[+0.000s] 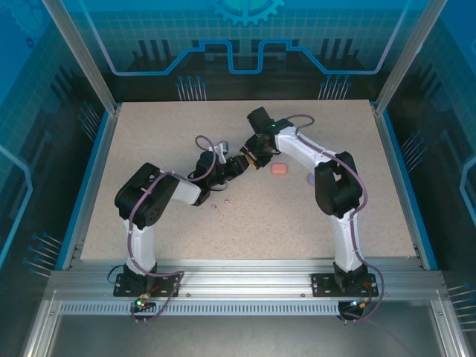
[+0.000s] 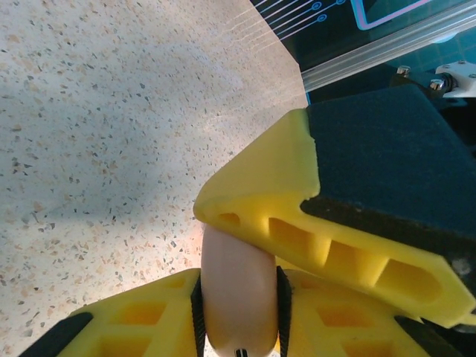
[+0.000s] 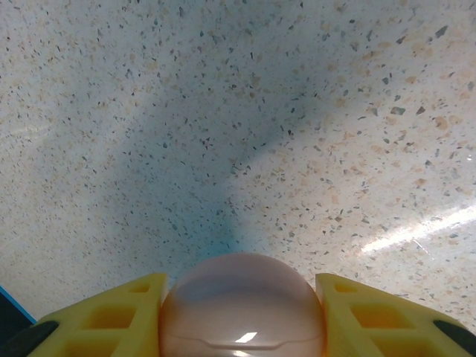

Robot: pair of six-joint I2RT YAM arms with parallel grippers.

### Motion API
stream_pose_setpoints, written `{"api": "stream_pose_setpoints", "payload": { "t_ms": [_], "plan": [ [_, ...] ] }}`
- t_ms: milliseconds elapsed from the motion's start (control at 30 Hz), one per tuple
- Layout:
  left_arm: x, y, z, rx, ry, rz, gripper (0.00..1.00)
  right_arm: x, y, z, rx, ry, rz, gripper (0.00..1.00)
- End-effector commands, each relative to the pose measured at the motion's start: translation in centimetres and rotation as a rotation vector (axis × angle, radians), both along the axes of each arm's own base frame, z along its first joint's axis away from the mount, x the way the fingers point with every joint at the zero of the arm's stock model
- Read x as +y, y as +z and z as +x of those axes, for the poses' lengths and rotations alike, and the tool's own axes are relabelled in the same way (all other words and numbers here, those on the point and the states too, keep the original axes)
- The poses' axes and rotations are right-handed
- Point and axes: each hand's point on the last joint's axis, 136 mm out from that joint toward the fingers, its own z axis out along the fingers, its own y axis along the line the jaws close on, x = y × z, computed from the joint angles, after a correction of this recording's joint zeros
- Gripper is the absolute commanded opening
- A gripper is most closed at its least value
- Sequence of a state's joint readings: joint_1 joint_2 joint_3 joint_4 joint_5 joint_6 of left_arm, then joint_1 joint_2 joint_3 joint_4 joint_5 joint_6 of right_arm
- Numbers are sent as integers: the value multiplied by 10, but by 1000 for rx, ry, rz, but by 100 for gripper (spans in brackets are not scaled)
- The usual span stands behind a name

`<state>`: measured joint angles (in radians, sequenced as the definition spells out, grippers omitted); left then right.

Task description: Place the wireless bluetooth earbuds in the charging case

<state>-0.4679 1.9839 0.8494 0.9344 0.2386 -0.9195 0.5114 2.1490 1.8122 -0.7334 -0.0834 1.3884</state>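
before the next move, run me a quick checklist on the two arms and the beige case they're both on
1. Grip of the left gripper on the beige case: ok, its fingers press both sides.
2. Grip of the right gripper on the same case: ok, its fingers flank the rounded end.
3. Lid open: not ok, the seam in the right wrist view looks closed.
4. A bud ready to insert: not ok, both grippers are taken up by the case.
5. Buds located: cannot tell, the tiny specks by the left arm are too small to identify.
6. The coral case out of the way: ok, it lies on the table, apart from the grippers.
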Motion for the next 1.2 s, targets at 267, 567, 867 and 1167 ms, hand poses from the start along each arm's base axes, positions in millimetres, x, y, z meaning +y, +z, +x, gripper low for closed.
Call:
{"api": "stream_pose_setpoints", "payload": {
  "t_ms": [267, 567, 867, 1167],
  "plan": [
    [-7, 9, 7, -36, -9, -29, 13, 3, 17, 1, -28, 0, 46, 49],
    [-8, 12, -3, -34, -42, -20, 6, -35, 72, 24, -161, 0, 54, 82],
    [-14, 25, -14, -81, -134, 32, 5, -70, 76, 23, -190, 24, 7, 83],
    [-16, 34, -22, -119, -174, 38, 4, -40, 38, 16, -130, 92, 45, 81]
  ]
}}
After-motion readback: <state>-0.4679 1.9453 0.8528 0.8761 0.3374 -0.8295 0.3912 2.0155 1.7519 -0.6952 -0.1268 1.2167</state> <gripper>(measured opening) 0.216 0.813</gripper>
